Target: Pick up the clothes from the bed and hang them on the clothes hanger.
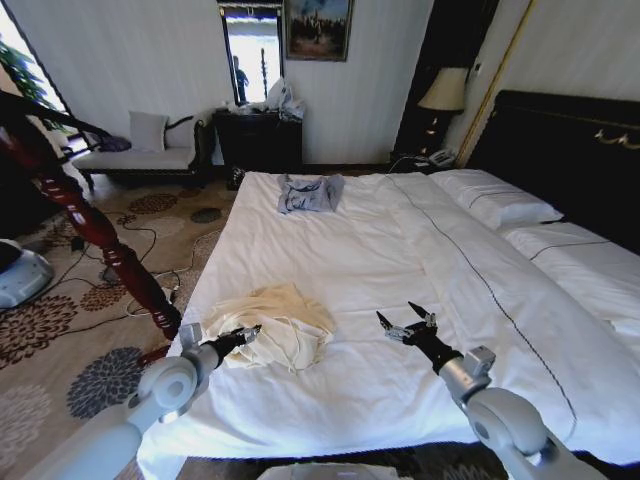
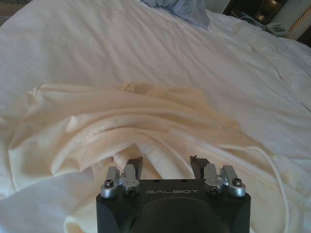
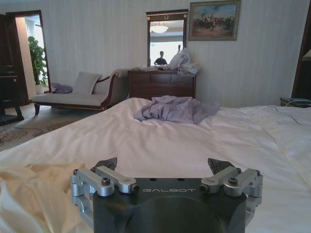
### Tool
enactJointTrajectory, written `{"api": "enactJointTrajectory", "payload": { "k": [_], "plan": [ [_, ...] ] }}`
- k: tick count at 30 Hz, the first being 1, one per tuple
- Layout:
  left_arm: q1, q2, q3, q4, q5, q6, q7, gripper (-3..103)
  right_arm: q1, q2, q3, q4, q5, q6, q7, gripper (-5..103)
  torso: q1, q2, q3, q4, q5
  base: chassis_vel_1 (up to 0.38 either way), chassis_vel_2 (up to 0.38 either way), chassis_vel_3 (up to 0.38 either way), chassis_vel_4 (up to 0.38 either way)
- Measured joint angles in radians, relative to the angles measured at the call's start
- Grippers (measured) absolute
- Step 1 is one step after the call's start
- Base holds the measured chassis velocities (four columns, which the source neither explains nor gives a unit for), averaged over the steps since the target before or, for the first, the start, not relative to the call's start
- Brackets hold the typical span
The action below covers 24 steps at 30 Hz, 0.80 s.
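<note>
Black fingertips are closing, about half open, on my left gripper (image 2: 166, 167), and they sit right over the middle of the clothes (image 2: 121, 126), nothing pinched yet. That cream-yellow garment lies crumpled in a loose heap near the foot of the bed (image 1: 350, 260), on the side toward the dark-red post (image 1: 100, 235). It looks thin, soft and light to me, so I'd expect it to sag, slide and unfold unevenly once lifted. A single fold would likely slip, so I'd go for a thick bunched ridge, or the zipper edge (image 2: 233, 153) running just beside the fingers, where the fabric has some body. My right gripper (image 1: 408, 322) hovers over bare sheet just beside the heap, fingers spread, holding nothing. A small grey-blue garment (image 1: 308, 193) lies well apart, farther up the bed.
</note>
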Motion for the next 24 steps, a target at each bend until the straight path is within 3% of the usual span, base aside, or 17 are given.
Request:
{"api": "enactJointTrajectory", "payload": {
  "k": [3, 7, 13, 15, 18, 22, 24],
  "plan": [
    [-0.046, -0.002, 0.022, 0.024, -0.002, -0.002, 0.004, 47, 0.006, -0.005, -0.001, -0.001, 0.012, -0.006, 0.006, 100, 0.000, 0.000, 0.000, -0.0004, 0.0001, 0.000, 0.000, 0.000, 0.000],
    [-0.060, -0.005, 0.031, 0.039, -0.004, -0.002, 0.008, 43, -0.002, -0.004, 0.000, -0.001, 0.013, -0.006, 0.007, 100, 0.000, 0.000, 0.000, -0.0003, 0.0001, 0.000, 0.000, 0.000, 0.000],
    [-0.063, -0.035, 0.058, 0.072, 0.012, -0.006, 0.012, 17, -0.012, -0.006, 0.002, 0.002, 0.013, -0.007, 0.009, 100, 0.000, 0.000, 0.000, -0.0002, 0.0001, 0.000, 0.000, 0.000, 0.000],
    [-0.062, -0.041, 0.058, 0.074, 0.016, -0.009, 0.012, 17, -0.013, -0.007, 0.003, 0.002, 0.014, -0.007, 0.010, 100, 0.000, 0.000, 0.000, -0.0002, 0.0001, 0.000, 0.000, 0.000, 0.000],
    [-0.052, -0.051, 0.051, 0.076, 0.019, -0.019, 0.012, 2, -0.015, -0.009, 0.003, 0.002, 0.015, -0.007, 0.011, 100, 0.000, 0.000, 0.000, -0.0003, 0.0000, 0.000, 0.000, 0.000, 0.000],
    [-0.024, -0.046, 0.031, 0.046, 0.019, -0.024, 0.006, 0, -0.016, -0.009, 0.001, 0.002, 0.015, -0.007, 0.011, 100, 0.000, 0.000, 0.000, -0.0003, -0.0001, 0.000, 0.000, 0.000, 0.000],
    [0.048, -0.025, -0.009, -0.030, 0.019, -0.028, -0.007, 0, -0.024, -0.007, -0.005, 0.004, 0.015, -0.008, 0.010, 100, 0.000, 0.000, 0.000, -0.0004, 0.0001, 0.000, 0.000, 0.000, 0.000]
  ]
}}
